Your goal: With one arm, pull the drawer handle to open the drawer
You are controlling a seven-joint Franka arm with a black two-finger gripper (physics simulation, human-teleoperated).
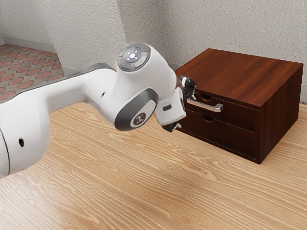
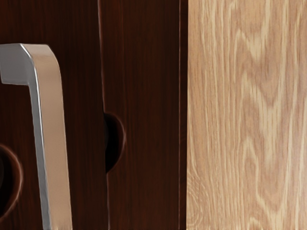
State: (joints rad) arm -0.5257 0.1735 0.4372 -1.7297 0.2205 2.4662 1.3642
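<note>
I have the arm (image 1: 96, 98) coming in from the exterior view's left, and the gripper (image 1: 188, 90) sits at the near end of the handle (image 1: 205, 105). That silver bar is mounted across the front of the upper drawer (image 1: 237, 116) of the dark wood cabinet (image 1: 240, 72). The hand looks to be touching or just beside the bar's end. The white wrist housing hides the contact, so I cannot tell whether the gripper is released or clenched on it.

The cabinet has 2 drawers. The upper front lies in line with the lower drawer (image 1: 225, 138) beneath it, so I judge the drawer is not yet pulled out. The cabinet rests on the light wood surface (image 1: 144, 182), and its front faces the arm. I reckon that is why the hand points straight at that face: a pull back along the arm's own line should draw the drawer out squarely.

From the wrist camera, the handle (image 2: 48, 143) runs close past the lens and stands off the dark front on a bent leg. Rounded finger recesses (image 2: 114, 141) are cut into the wood behind it. That standoff leaves room to hook or pinch the bar. I see the risk as being this near the bar's end, where a pull could slip off or skew the drawer.
</note>
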